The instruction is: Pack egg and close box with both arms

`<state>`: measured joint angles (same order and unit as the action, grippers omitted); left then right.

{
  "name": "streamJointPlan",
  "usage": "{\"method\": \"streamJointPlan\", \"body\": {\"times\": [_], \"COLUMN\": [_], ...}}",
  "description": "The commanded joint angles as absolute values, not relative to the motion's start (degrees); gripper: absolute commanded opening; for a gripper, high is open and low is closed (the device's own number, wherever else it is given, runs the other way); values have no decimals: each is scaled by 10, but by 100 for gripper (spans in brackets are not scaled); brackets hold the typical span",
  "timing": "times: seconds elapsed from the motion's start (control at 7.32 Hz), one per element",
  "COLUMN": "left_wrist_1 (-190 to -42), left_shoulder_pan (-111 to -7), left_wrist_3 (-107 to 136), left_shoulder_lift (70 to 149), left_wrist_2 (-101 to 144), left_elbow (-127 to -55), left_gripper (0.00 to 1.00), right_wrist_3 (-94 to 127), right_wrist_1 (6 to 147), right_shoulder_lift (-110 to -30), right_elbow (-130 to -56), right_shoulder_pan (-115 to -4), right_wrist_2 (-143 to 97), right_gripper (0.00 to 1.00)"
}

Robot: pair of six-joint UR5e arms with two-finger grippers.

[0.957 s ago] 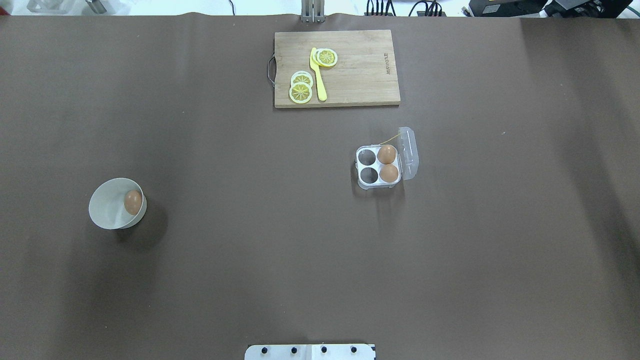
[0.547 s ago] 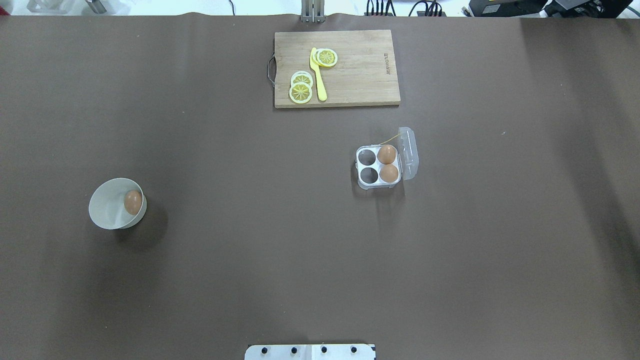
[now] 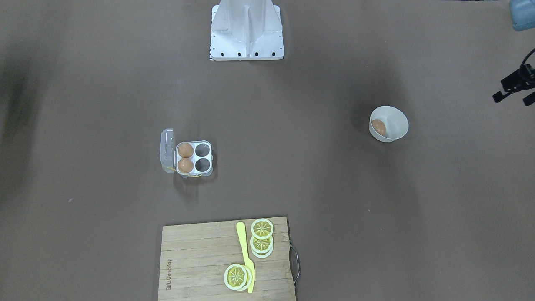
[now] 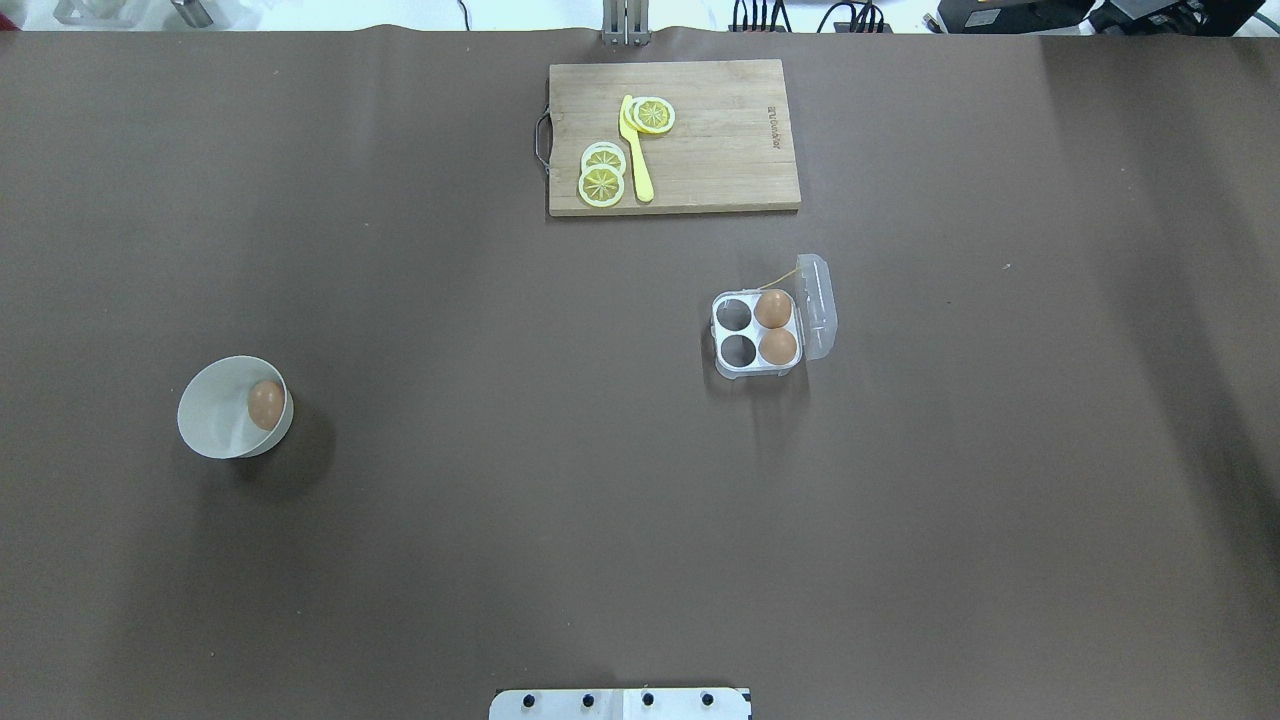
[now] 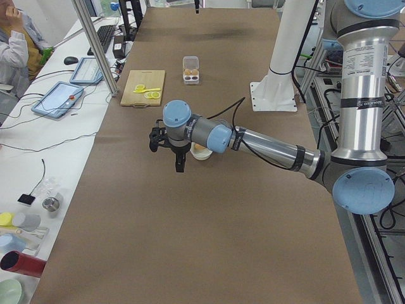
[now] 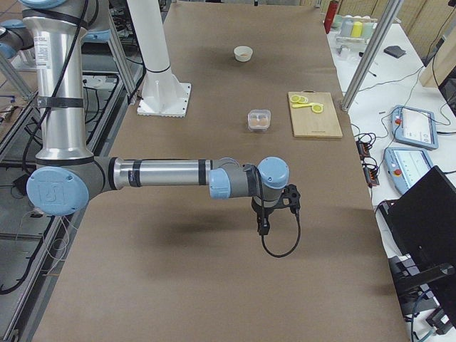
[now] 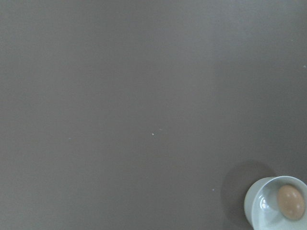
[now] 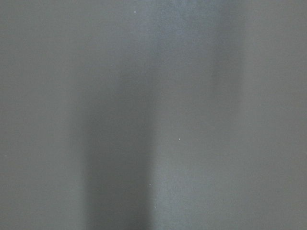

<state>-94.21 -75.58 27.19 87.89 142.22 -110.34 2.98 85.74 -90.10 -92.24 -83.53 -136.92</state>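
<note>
The egg (image 4: pixel 266 404) is light brown and lies in a round white bowl (image 4: pixel 215 425) at the table's left; it also shows in the left wrist view (image 7: pixel 290 201). The box (image 4: pixel 757 333), a clear carton, stands right of centre with its lid (image 4: pixel 817 305) open. Two other brown eggs fill its right cells and its left two cells are empty. My left gripper (image 3: pixel 510 100) hangs high beyond the bowl, at the front-facing view's right edge, its two black fingers apart. My right gripper (image 6: pixel 274 210) hovers far from the box, seen only from the side, open and empty.
A wooden cutting board (image 4: pixel 720 150) with lemon slices (image 4: pixel 603 176) and a yellow knife (image 4: pixel 636 150) lies at the far edge behind the box. The white fixed stand (image 3: pixel 246 31) is at the robot's base. Brown cloth (image 4: pixel 500 450) covers the table.
</note>
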Motion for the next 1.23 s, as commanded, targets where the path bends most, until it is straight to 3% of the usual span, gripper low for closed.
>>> {"method": "streamJointPlan", "body": {"times": [0.0, 0.41, 0.68, 1.09], "left_wrist_1": [-942, -944, -946, -951], "left_shoulder_pan": [-655, -551, -521, -489], "left_wrist_3": [440, 558, 590, 603], "left_shoulder_lift": [910, 958, 960, 975], "left_wrist_2": [1417, 1311, 1310, 1303], "left_elbow": [-1127, -1118, -1105, -1088], "left_gripper": [98, 97, 78, 73], "right_wrist_3": [32, 32, 32, 32], "right_wrist_1": [834, 806, 805, 782], "right_shoulder_lift": [-903, -904, -908, -907], "right_elbow": [-918, -912, -911, -904], "right_shoulder_pan": [-833, -831, -828, -821], "right_wrist_2": [-1373, -1401, -1402, -1402], "right_gripper": [100, 100, 100, 100]}}
